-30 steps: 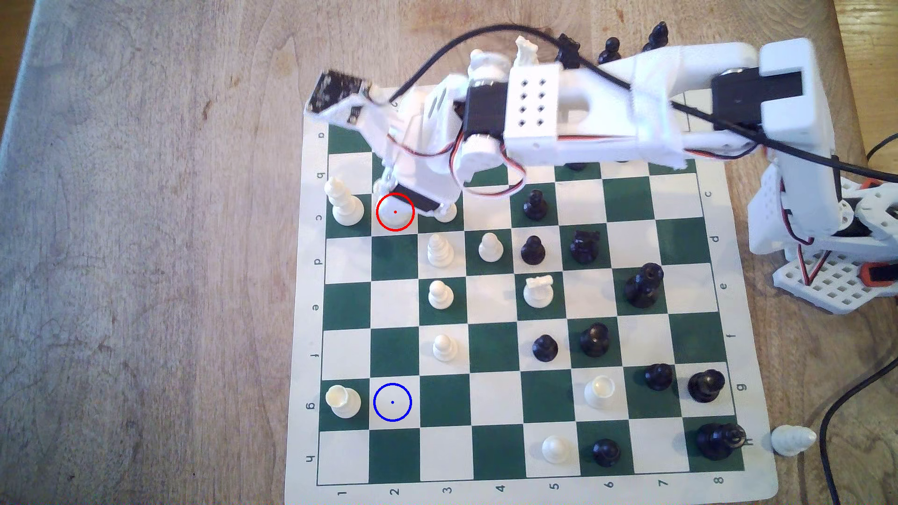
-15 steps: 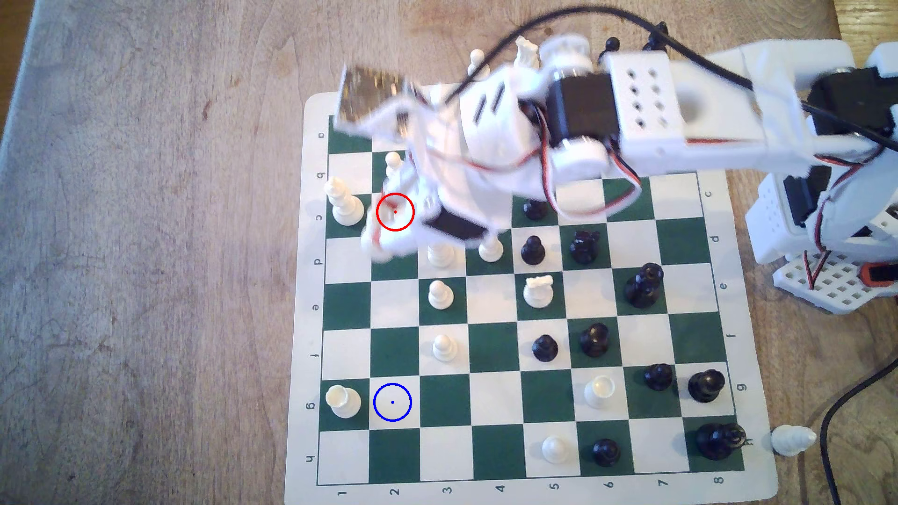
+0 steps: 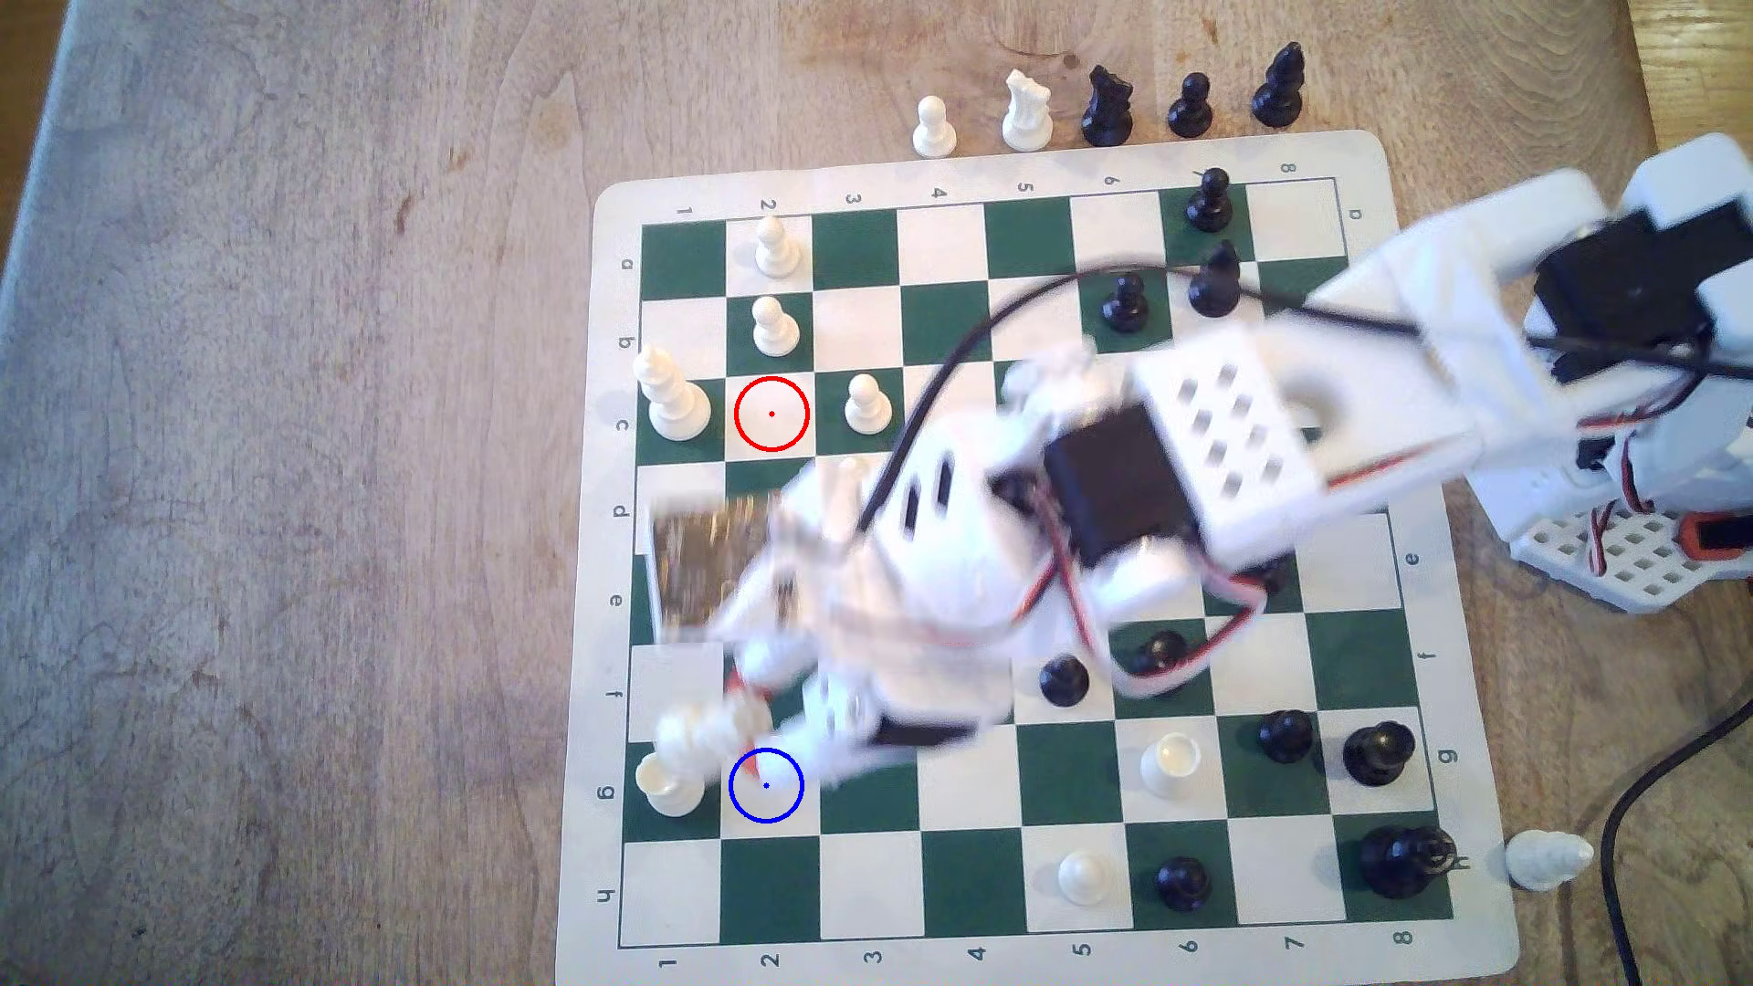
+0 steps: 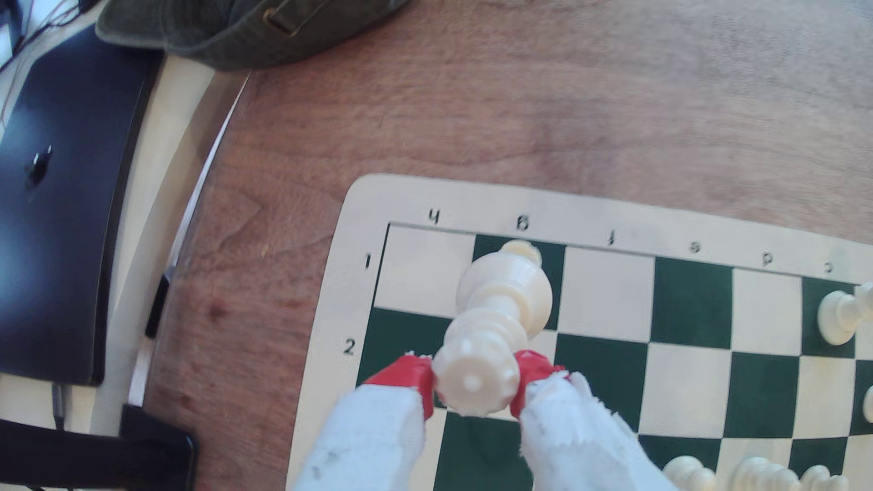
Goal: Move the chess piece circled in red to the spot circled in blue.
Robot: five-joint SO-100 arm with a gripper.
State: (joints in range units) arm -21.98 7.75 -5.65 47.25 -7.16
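Exterior view: arm blurred, gripper (image 3: 759, 721) hard to read; piece (image 3: 707, 735) a pale smear beside the blue-ringed square (image 3: 766, 785), overlapping the white rook (image 3: 669, 782). Red ring (image 3: 771, 413) bare. Wrist view is sharper: red-tipped fingers (image 4: 406, 380) clamped on the piece's (image 4: 477, 373) head, base tilted over the rook (image 4: 522, 248).

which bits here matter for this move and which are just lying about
In the job:
- white piece gripped by the tool
- blue-ringed square
- red-ringed square, now bare

Lying about:
- white rook beside the blue ring
- captured pieces off the board
- green cap
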